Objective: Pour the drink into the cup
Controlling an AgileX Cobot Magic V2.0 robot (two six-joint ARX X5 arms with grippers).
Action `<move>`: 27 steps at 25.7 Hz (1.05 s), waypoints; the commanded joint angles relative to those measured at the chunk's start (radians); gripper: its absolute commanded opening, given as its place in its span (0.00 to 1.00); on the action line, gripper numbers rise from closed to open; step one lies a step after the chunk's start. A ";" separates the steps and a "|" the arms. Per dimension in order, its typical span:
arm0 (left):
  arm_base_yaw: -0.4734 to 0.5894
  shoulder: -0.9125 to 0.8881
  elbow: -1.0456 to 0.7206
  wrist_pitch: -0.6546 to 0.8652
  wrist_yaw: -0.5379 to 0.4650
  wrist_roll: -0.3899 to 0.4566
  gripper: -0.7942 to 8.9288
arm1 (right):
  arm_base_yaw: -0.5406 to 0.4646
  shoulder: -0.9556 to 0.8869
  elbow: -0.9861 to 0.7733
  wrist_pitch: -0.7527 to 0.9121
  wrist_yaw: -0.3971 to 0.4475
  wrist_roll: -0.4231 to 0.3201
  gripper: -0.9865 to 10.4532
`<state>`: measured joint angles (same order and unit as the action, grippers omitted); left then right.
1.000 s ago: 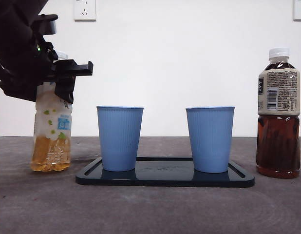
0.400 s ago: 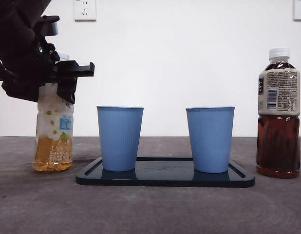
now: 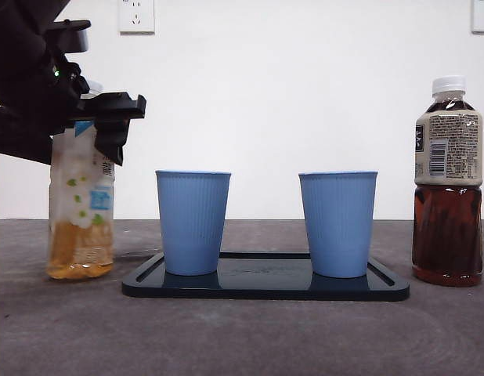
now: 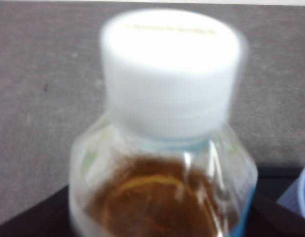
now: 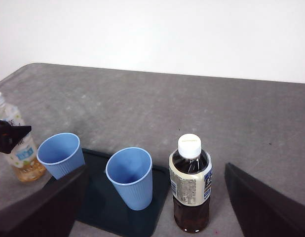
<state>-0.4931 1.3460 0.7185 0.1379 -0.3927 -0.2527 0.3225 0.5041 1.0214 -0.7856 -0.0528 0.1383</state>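
Where tray [image 3: 265,287] sits, gray table [image 3: 242,337]

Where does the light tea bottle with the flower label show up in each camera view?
Front view: light tea bottle at far left, the left gripper at its neck.
Left wrist view: fills the picture, white cap uppermost.
Right wrist view: at the left edge.
Shared landmark: the nearest blue cup.

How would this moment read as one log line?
left gripper: at light tea bottle, cap on | right gripper: open, waiting | cups: on tray
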 commanded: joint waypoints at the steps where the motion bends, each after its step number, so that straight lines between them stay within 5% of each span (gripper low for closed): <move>1: -0.006 -0.005 0.013 -0.002 -0.002 0.000 0.54 | 0.005 0.004 0.020 0.009 0.001 0.012 0.47; 15: -0.011 -0.151 0.013 -0.057 0.016 0.002 0.56 | 0.005 0.004 0.020 0.008 0.000 0.019 0.47; 20: -0.012 -0.274 0.014 -0.167 0.084 0.002 0.66 | 0.005 0.004 0.020 0.007 0.000 0.019 0.47; 27: -0.012 -0.507 0.033 -0.431 0.187 0.004 0.66 | 0.005 0.004 0.020 -0.023 -0.031 0.013 0.47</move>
<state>-0.4999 0.8566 0.7280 -0.2768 -0.2192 -0.2527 0.3225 0.5041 1.0214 -0.8104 -0.0761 0.1436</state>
